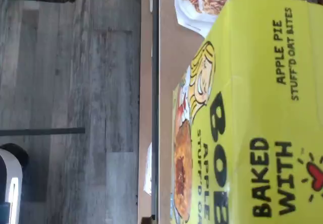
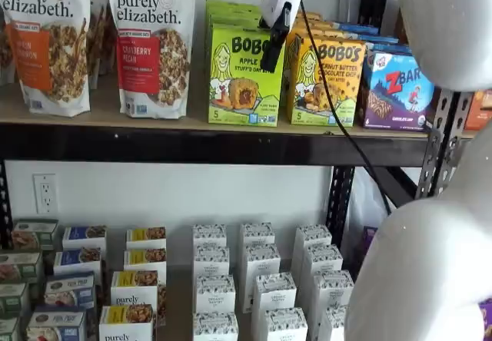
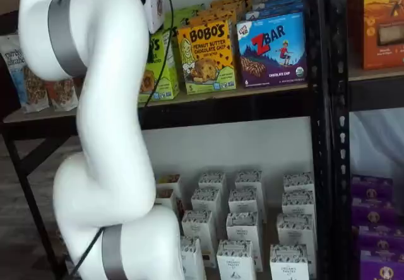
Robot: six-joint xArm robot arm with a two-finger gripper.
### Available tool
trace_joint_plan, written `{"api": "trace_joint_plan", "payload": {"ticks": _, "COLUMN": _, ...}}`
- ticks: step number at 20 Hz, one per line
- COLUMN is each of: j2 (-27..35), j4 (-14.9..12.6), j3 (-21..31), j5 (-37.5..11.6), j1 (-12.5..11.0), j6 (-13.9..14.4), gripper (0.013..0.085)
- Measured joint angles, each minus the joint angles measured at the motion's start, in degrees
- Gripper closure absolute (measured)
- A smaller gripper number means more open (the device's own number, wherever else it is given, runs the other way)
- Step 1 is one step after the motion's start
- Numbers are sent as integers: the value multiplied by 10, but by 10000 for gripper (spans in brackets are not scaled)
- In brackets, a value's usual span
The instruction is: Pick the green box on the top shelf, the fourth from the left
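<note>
1. Here the green box (image 2: 244,76) stands upright on the top shelf (image 2: 192,143), its "BOBO'S APPLE PIE" face turned outward, with more lime-green cartons lined up behind it.
2. To one side of it stands a purely elizabeth. granola pouch (image 2: 151,43) with a red label; on the other side, just beside it, stands the yellow-orange Bobo's peanut butter carton (image 2: 326,81), and beyond that the blue ZBar carton (image 2: 399,88).
3. In a shelf view the gripper (image 2: 272,49) comes down from above with its white body tilted, and a black finger (image 2: 274,46) hangs in front of the green box's upper corner on the peanut-butter side (a black cable (image 2: 330,103) trails down past it across the yellow carton).
4. Only that one dark finger shows plainly, side-on, so I cannot tell how wide the jaws stand, nor whether they touch the carton.
5. In the other shelf view the white arm (image 3: 104,135) covers most of the green box (image 3: 158,65), leaving a strip of it beside the peanut butter carton (image 3: 205,56).
6. The wrist view is turned on its side and filled by the green box (image 1: 252,123) at close range: the cartoon girl, the pastry picture, "APPLE PIE STUFF'D OAT BITES" and "BAKED WITH" all read clearly, with the tan shelf board (image 1: 169,57) and the grey plank floor (image 1: 70,82) beyond it.
</note>
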Motion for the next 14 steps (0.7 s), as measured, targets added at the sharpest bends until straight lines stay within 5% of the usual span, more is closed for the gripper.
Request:
{"api": "trace_joint_plan", "payload": {"ticks": 4, "j2": 0, "j4": 2, "j3": 1, "j5": 0, "j1": -1, "j6": 0, "gripper": 370}}
{"api": "trace_joint_plan", "payload": {"ticks": 14, "j2": -1, "j4": 1, "j3": 2, "j5": -2, "j1": 1, "j6": 1, "gripper": 370}}
